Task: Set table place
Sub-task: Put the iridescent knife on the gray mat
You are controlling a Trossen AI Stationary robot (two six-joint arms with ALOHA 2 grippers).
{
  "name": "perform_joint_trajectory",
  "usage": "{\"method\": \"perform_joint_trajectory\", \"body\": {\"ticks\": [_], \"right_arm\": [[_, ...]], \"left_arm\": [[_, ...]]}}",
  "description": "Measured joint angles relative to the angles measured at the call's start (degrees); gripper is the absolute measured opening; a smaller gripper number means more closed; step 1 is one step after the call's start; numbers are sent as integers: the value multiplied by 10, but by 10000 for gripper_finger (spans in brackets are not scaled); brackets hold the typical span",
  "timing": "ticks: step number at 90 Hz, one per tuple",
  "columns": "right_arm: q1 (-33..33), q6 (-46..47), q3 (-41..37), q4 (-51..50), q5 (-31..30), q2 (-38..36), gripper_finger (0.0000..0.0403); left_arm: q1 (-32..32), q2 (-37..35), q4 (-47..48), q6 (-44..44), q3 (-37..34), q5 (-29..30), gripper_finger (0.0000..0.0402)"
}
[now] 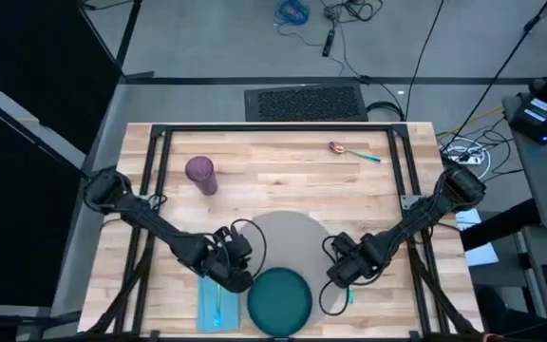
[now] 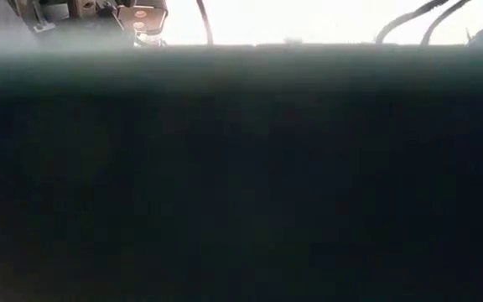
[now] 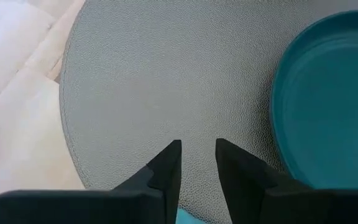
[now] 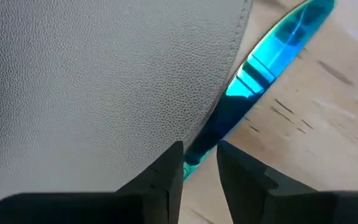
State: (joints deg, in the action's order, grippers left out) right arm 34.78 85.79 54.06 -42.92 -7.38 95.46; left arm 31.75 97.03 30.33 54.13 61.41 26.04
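the right claw [image 4: 199, 163], fingers narrowly parted, is being lowered over the knife [image 4: 260, 74] beside the placemat [image 4: 92, 81] for pickup; the left claw [image 3: 197, 163], also slightly parted, is being held above the placemat.

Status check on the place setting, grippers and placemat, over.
Left gripper low over the grey placemat, fingers narrowly apart, empty. Right gripper at the mat's edge, over a blue knife. Teal plate on the mat. Nothing blocking.

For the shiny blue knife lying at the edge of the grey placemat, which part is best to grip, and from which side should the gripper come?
Probably the handle part of the shiny blue metal knife that lies on bare wood, approached from above with the fingers across its narrow width. It lies flat, and its other end touches or goes under the edge of the round grey placemat, so that end is harder to reach. The right gripper is nearest.
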Motion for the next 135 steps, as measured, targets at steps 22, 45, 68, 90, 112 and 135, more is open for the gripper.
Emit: {"method": "perform_joint_trajectory", "body": {"ticks": [22,45,68,90,112,135], "right_arm": [[14,19,0,3,0,1,82],[18,23,0,20,0,15,82],[18,31,0,20,-1,16,82],[25,45,-6,27,-1,16,82],[28,61,-32,62,-5,13,82],[28,55,-33,64,-4,14,82]], "left_arm": [[0,0,0,0,0,0,84],[0,0,0,-3,0,0,84],[0,0,0,-4,0,0,84],[0,0,-1,-5,0,0,84],[0,0,-1,-5,0,2,84],[-1,4,-1,-5,0,-1,84]]}}
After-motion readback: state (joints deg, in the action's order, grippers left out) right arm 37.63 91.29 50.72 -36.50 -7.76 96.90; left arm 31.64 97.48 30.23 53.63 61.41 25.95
